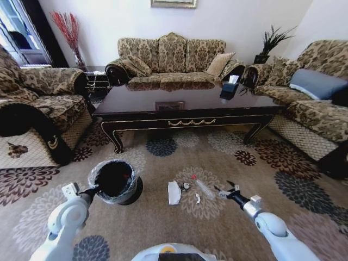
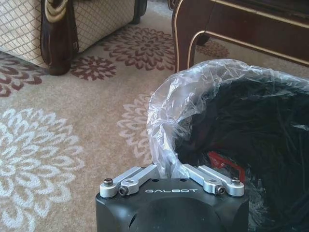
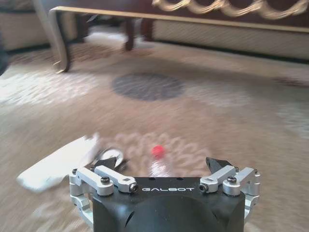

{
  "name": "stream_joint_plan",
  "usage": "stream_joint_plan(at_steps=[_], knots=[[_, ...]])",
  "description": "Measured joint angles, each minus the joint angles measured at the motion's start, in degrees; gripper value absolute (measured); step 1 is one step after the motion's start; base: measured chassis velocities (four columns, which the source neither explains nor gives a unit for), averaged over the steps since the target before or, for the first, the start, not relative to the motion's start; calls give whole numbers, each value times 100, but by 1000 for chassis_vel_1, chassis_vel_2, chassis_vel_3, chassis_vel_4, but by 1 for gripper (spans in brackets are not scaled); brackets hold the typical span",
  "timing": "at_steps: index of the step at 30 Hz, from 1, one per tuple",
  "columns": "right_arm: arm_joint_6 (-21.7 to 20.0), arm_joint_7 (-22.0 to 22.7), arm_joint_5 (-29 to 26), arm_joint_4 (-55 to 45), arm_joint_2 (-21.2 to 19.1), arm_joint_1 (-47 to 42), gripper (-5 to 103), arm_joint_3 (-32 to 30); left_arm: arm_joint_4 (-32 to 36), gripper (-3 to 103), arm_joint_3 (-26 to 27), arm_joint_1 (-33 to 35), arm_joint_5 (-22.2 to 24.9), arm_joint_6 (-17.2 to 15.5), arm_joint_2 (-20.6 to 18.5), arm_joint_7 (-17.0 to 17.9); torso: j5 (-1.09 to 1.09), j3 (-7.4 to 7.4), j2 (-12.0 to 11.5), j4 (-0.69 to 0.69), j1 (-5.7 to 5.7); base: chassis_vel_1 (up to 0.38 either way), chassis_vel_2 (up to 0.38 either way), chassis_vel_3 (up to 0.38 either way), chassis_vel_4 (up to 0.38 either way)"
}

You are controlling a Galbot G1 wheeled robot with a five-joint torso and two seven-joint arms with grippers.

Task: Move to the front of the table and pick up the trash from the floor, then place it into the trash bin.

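The trash lies on the floor (image 1: 239,223) in front of the table (image 1: 185,106): a white wrapper (image 1: 174,192) (image 3: 58,162), a clear bottle with a red cap (image 1: 204,187) (image 3: 157,152), and small scraps (image 1: 186,186). My right gripper (image 1: 225,191) (image 3: 164,166) hangs open just right of the bottle, low over the carpet, touching nothing. The black trash bin (image 1: 115,182) (image 2: 251,145) stands left of the trash. My left gripper (image 1: 93,190) (image 2: 166,166) is shut on the bin's near rim and clear liner. Something red (image 2: 224,165) lies inside the bin.
An armchair (image 1: 38,109) stands at the left and a sofa (image 1: 315,103) at the right, with another sofa (image 1: 171,60) behind the table. A curved table leg (image 2: 186,43) is close beyond the bin. Open carpet spreads around the trash.
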State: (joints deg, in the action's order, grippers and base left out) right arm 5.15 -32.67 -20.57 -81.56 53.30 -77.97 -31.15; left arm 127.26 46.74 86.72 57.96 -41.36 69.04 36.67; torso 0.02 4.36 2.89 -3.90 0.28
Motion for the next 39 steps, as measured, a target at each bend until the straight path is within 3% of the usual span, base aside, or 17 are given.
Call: stream_joint_plan(at_steps=[2,7,17,28,34,39], knots=[[119,-273,135,215,-2,154,100,100,112,2,25,98,-43,2,67,0,-1,0,0,0,0,0,0,0,0],[243,-378,559,608,54,507,100,310,321,2,114,273,-86,5,156,0,-2,0,0,2,0,0,0,0,0],[-80,84,1163,1139,246,1219,100,852,615,2,288,578,-141,44,273,-3,-2,0,0,1,0,0,0,0,0],[-54,267,1117,2043,373,1750,100,1376,659,2,380,679,-126,56,261,9,-2,0,0,0,0,0,0,0,0],[-230,904,728,2259,536,1817,100,1759,639,2,384,676,-63,57,293,48,-3,0,0,0,0,0,0,0,0],[-395,1444,728,2367,759,1890,100,1978,625,2,419,648,-30,60,257,52,-1,0,0,1,0,0,0,0,0]])
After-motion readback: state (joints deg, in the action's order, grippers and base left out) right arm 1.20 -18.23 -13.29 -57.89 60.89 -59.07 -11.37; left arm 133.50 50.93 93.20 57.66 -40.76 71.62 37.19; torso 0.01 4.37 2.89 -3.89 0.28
